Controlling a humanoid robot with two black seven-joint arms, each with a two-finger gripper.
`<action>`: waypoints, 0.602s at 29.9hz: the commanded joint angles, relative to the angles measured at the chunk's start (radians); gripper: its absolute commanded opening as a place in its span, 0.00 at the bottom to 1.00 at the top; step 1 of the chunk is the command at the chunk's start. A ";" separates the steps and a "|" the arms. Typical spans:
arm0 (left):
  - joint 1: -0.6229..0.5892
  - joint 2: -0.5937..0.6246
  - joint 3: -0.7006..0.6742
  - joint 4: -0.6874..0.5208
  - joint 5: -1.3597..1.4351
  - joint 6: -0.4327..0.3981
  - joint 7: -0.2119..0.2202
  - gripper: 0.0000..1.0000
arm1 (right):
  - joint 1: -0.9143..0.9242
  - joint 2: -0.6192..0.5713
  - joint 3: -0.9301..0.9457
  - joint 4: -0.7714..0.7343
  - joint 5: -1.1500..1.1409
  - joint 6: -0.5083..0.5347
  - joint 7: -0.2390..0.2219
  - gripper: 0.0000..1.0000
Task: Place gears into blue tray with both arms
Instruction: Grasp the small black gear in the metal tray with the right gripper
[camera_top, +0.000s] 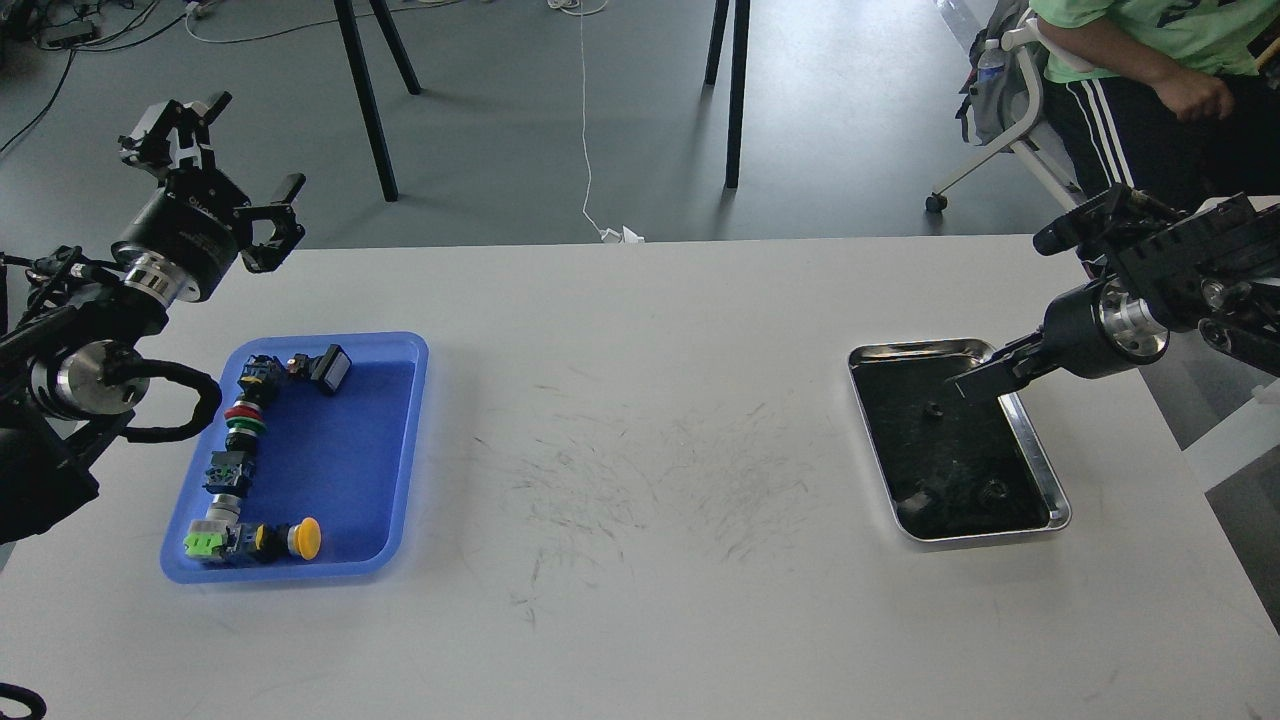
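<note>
The silver metal tray (1040, 470) at the right of the white table (640, 620) mirrors something dark, so its floor reads almost black and small things in it are hard to pick out. Two gears can be made out there: one (934, 409) a tiny dark disc near the tray's far end, another (994, 490) near its near end; their teeth and centre holes are too small to see clearly. A further dark blob sits at the tray's near left corner, and what it is cannot be told.

The right gripper (985, 375) hangs over the tray's far right corner, close to the first gear; its dark fingers are seen lengthwise, reaching in over the tray, and whether they are parted or closed cannot be told. The right arm is cut off by the picture's edge.

The left gripper (250, 165) is raised above the table's far left corner, fingers (290, 187) spread wide apart and holding nothing.

The blue tray (400, 480) lies at the left, well apart from the metal tray. Several push-button switches (245, 420) lie in an L along its left and near sides, including a yellow-capped one (303, 538). No gear shows in it.
</note>
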 joint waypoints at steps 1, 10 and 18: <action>0.002 0.000 0.002 0.000 0.002 0.000 0.001 0.99 | -0.031 0.009 0.000 -0.018 -0.012 0.000 0.000 0.95; 0.005 0.000 0.002 0.000 0.000 0.000 0.001 0.99 | -0.082 0.093 -0.003 -0.110 -0.020 0.000 0.000 0.95; 0.009 -0.001 -0.001 0.000 0.000 0.000 -0.003 0.99 | -0.096 0.165 -0.005 -0.159 -0.021 0.000 0.000 0.90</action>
